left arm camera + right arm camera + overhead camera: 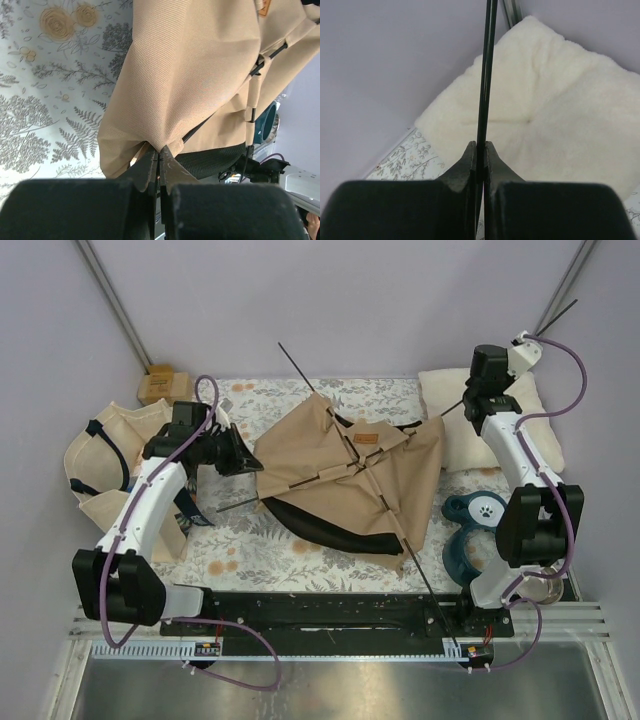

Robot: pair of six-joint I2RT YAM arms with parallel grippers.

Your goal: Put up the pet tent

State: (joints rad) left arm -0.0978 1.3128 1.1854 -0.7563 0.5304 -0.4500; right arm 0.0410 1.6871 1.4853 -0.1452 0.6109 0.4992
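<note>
The pet tent [330,475] lies half-collapsed in the middle of the floral cloth: tan canvas, black trim, a small brown label patch [366,439] and thin dark poles crossing over it. My left gripper [250,462] is shut on the canvas at the tent's left corner; in the left wrist view the fabric [190,75] bunches between the fingertips of that gripper [159,152]. My right gripper [470,405] is at the back right, shut on a thin dark pole [486,75] that runs from the tent up to the right. In the right wrist view that gripper [480,147] pinches the pole.
A cream fluffy pillow [455,435] lies at the back right, right under the right gripper, and fills the right wrist view as the pillow [560,110]. A beige tote bag [100,455] sits at the left. A teal pet bowl stand [475,530] stands front right. A small tan box [160,386] is back left.
</note>
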